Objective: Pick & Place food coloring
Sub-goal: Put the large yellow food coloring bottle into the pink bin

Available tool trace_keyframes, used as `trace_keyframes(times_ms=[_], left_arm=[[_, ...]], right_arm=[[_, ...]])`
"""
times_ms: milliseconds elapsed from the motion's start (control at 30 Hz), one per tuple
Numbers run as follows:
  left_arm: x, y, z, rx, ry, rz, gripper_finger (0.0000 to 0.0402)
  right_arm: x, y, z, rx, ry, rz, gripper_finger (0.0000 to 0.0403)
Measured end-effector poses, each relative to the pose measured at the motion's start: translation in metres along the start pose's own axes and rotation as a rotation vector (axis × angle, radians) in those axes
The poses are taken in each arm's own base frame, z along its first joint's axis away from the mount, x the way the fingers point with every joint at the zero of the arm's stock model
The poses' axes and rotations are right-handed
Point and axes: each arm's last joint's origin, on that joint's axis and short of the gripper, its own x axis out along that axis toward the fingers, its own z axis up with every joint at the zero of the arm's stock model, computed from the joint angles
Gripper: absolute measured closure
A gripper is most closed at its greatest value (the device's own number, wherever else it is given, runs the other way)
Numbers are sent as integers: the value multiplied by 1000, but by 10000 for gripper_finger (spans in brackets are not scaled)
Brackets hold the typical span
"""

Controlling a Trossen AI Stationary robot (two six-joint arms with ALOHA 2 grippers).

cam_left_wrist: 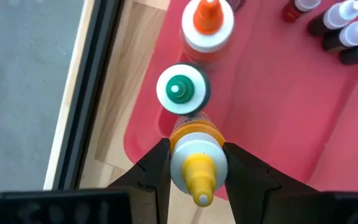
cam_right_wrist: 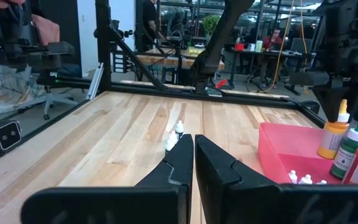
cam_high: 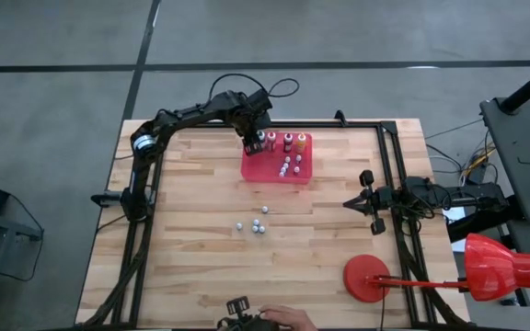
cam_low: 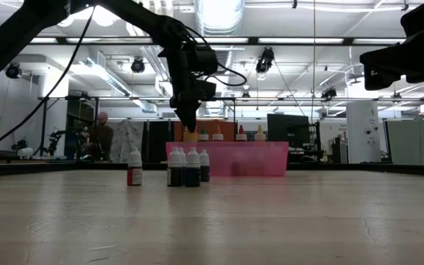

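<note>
The left pincer clenched a yellow-capped bottle over the red tray's far-left corner, just beside the teal-capped bottle and close to the worktop's far edge. Five small bottles stood mid-worktop with bare wood all round them. The right pincer waited by the right rail, closed on nothing.
</note>
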Motion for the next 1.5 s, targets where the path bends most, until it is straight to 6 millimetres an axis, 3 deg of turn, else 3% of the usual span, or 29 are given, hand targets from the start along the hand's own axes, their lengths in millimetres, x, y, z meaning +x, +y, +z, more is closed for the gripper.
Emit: trace_keyframes(times_ms=[433,767,1500], left_arm=[[1,6,1,-7,-23,17,305],[17,3,-6,-5,-2,10,305],[17,9,-5,0,-24,44,305]], right_arm=[[0,0,0,0,0,0,394],[0,0,0,0,0,-1,394],[0,0,0,0,0,0,394]])
